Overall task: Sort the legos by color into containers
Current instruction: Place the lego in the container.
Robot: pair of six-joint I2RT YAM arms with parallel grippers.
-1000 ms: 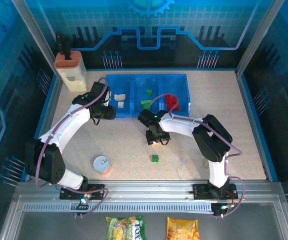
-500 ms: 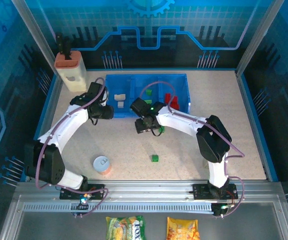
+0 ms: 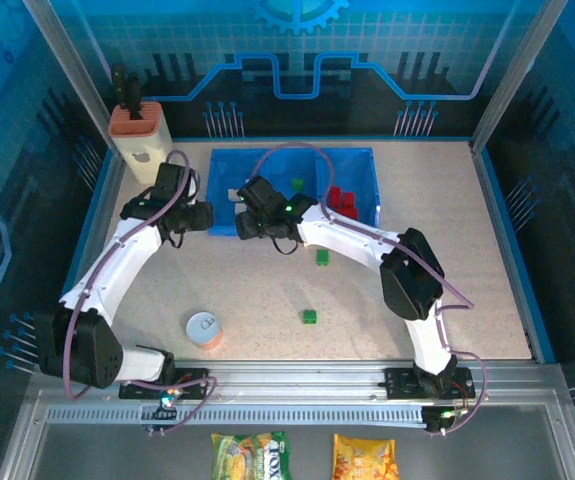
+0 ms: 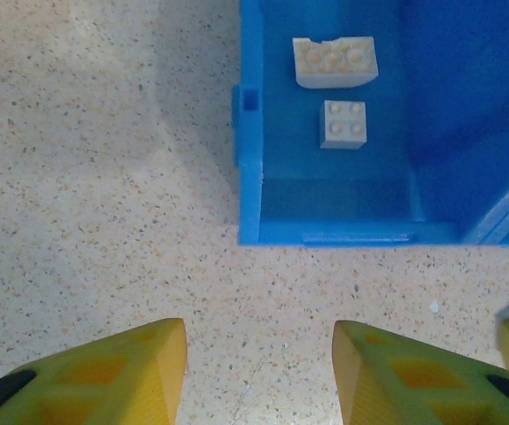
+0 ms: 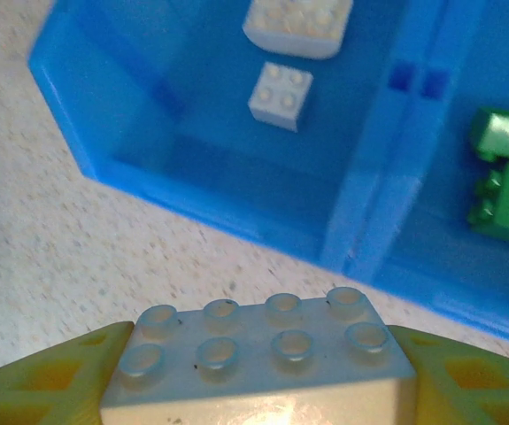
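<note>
Top external: lettering illegible on green snack packet (image 3: 252,455), far from tray (image 3: 362,165).

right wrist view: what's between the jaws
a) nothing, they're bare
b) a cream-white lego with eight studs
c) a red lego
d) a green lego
b: a cream-white lego with eight studs on top sits pinched between the two yellow jaws, with the blue tray just ahead of it.

Speckled beige tabletop (image 3: 497,230), blue patterned walls (image 3: 417,50), possibly backlit
</note>
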